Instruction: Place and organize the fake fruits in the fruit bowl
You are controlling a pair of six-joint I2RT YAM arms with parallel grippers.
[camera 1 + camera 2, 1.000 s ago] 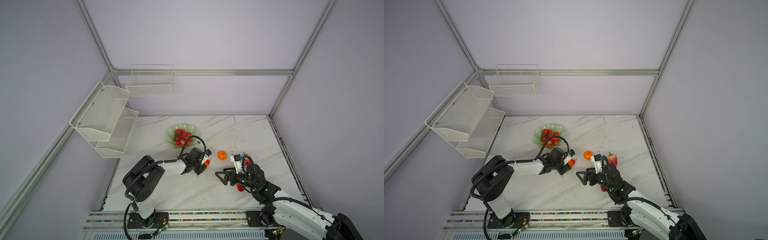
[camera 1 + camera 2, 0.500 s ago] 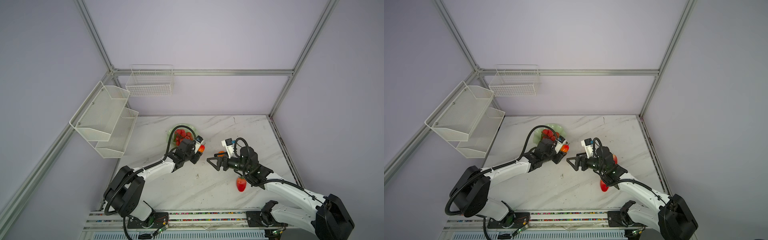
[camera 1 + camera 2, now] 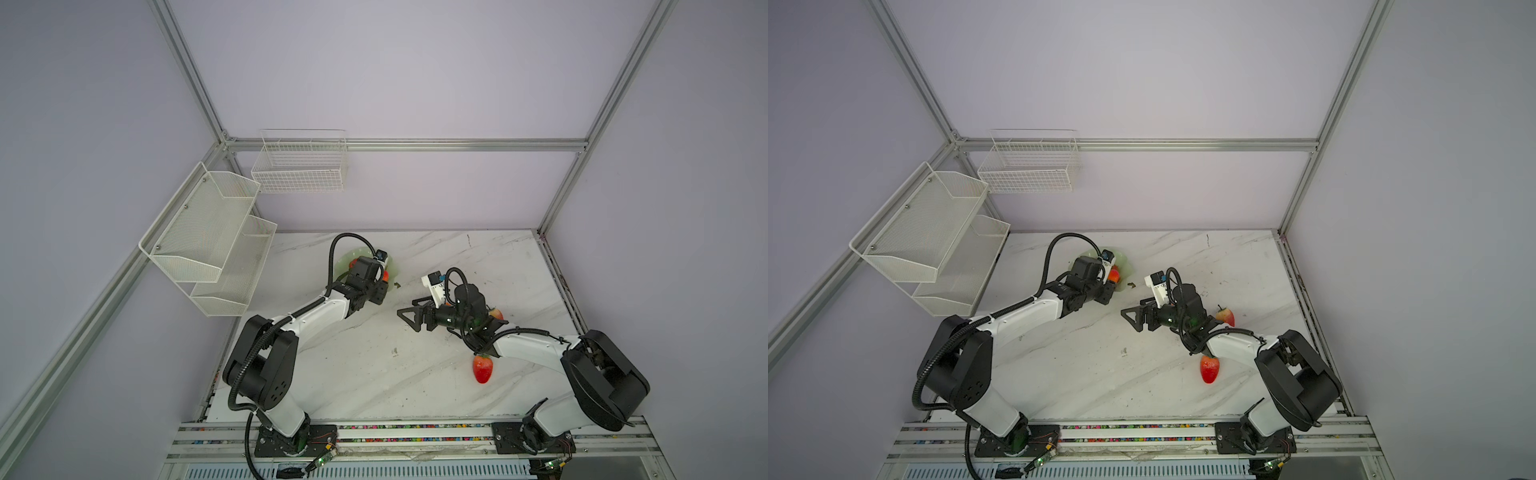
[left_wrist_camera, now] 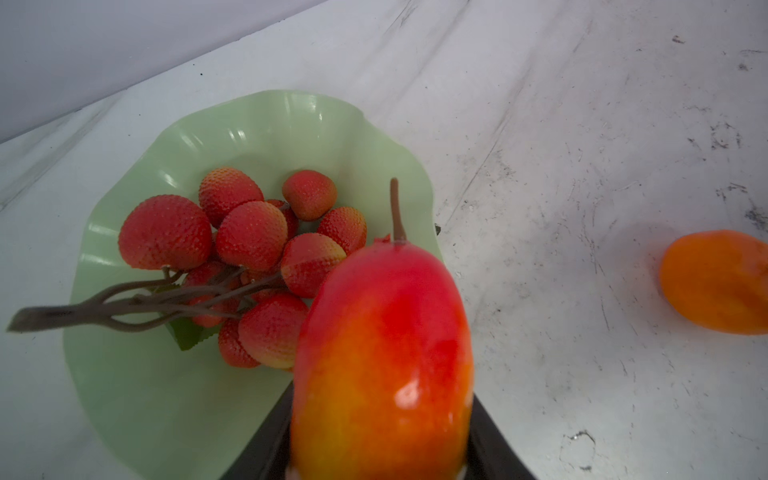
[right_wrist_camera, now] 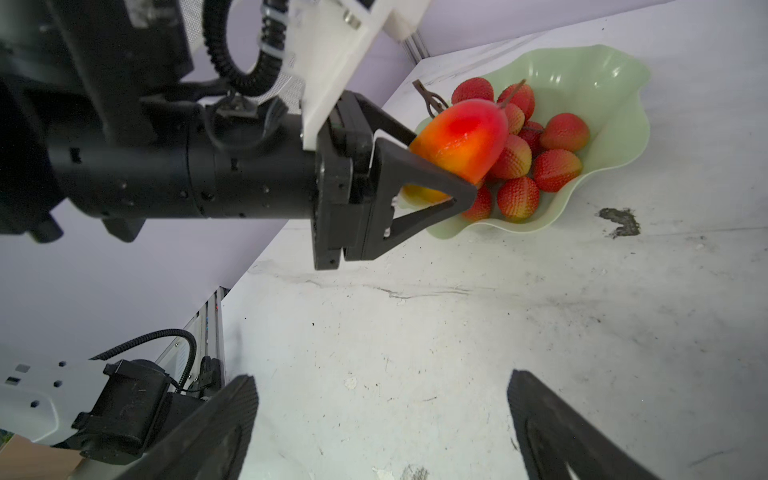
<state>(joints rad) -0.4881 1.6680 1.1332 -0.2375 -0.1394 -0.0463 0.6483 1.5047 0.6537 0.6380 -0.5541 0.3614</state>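
Mango [image 4: 382, 365] clamped in left gripper [image 5: 440, 162], held over rim of fruit bowl [image 4: 137, 395], just beside lychee bunch [image 4: 249, 237] lying inside; orange [image 4: 715, 282], strawberry [image 3: 483, 368] apart on worktop [image 3: 374, 374]; right gripper [image 5: 380, 376] wide apart, empty, above worktop.

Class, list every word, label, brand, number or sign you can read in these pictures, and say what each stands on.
None can be read.
The mango, the fruit bowl and the wire basket show no lettering.
Any print on the circuit board by the front rail is too small to read.
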